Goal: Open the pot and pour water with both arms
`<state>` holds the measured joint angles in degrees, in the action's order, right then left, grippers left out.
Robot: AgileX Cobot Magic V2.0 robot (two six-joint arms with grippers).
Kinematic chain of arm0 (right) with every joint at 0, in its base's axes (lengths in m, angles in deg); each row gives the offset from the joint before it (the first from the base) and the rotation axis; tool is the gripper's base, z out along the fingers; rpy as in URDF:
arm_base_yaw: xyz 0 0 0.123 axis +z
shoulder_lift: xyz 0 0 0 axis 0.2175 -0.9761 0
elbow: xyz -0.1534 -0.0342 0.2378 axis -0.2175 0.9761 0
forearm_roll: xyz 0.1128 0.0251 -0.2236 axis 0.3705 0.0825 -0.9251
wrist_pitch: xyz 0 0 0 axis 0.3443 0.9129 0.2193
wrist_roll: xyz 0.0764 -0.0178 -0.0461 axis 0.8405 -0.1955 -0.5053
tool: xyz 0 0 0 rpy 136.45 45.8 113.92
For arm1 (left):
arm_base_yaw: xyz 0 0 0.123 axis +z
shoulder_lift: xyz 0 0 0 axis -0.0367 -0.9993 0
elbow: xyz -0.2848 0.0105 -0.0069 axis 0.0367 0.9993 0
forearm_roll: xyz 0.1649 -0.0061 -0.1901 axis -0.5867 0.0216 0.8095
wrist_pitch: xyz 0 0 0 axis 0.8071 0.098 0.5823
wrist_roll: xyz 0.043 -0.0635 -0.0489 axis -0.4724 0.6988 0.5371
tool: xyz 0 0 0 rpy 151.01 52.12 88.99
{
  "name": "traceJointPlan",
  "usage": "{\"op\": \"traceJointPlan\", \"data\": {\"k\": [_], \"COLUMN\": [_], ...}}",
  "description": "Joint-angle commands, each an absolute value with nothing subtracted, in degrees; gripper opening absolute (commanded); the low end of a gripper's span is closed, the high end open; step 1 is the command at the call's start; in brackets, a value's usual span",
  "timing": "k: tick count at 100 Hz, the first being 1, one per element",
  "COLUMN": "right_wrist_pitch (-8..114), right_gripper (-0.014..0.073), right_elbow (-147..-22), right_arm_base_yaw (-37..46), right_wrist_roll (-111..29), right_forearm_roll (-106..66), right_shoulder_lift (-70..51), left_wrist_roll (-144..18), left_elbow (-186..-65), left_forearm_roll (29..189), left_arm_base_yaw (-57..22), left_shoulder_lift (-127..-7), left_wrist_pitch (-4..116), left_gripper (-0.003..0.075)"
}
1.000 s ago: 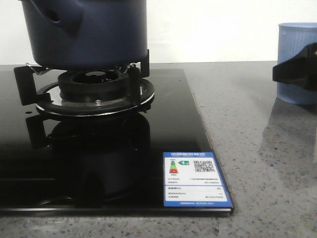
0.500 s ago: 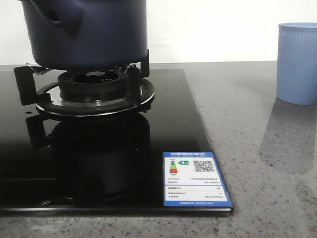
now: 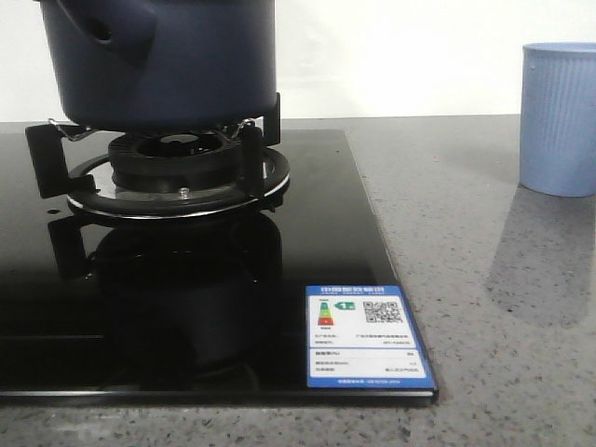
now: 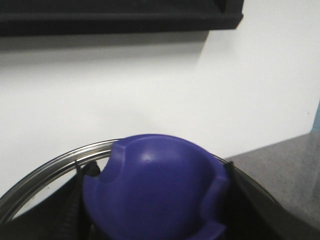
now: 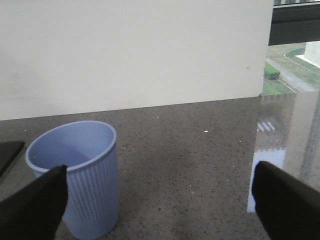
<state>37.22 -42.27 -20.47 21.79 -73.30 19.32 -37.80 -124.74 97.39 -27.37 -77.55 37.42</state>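
Our left gripper (image 4: 150,235) comes first: its wrist view looks closely down on a purple-blue domed knob (image 4: 155,187) ringed by a metal rim (image 4: 55,165), with dark parts flanking the knob low in the frame, and we cannot tell whether the jaws are spread or closed on it. From the front we see neither arm.

On the left of the front view sits the pot (image 3: 163,60), dark navy with its stubby hollow handle (image 3: 102,33) pointing left, resting on the black burner grate (image 3: 177,168) of a glossy black glass hob (image 3: 186,307). A blue-edged energy label (image 3: 366,337) lies on the hob's near right corner. Speckled grey countertop (image 3: 494,307) extends to the right, where the light blue ribbed cup (image 3: 559,116) stands upright, well apart from the pot.

Our right gripper (image 5: 160,205) hangs with its jaws spread wide; its two dark fingertips (image 5: 35,207) frame the scene, the cup (image 5: 82,172) just beside the near one, nothing held between them.
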Motion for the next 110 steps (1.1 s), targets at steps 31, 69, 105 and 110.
{"op": "traceJointPlan", "data": {"k": [31,69,105,110], "right_wrist_pitch": [35.51,35.51,35.51,35.51], "right_gripper": [0.0655,0.0655,0.0655,0.0655], "right_elbow": [-43.75,-43.75,-43.75,-43.75], "right_arm_base_yaw": [-20.65,-20.65,-20.65,-20.65], "right_wrist_roll": [22.29,22.29,22.29,22.32], "right_forearm_roll": [-73.06,-73.06,-73.06,-73.06], "right_shoulder_lift": [20.49,20.49,20.49,20.49], "left_wrist_roll": [-37.63,-37.63,-37.63,-37.63], "left_elbow": [-126.84,-126.84,-126.84,-126.84], "left_forearm_roll": [97.38,97.38,99.7,99.7], "left_arm_base_yaw": [-30.05,-29.95,-27.71,-27.71], "left_shoulder_lift": [-83.13,-84.79,-84.79,-84.79], "left_wrist_pitch": [27.64,27.64,28.77,28.86], "left_gripper": [0.0358,0.0358,0.0359,0.0359]}}
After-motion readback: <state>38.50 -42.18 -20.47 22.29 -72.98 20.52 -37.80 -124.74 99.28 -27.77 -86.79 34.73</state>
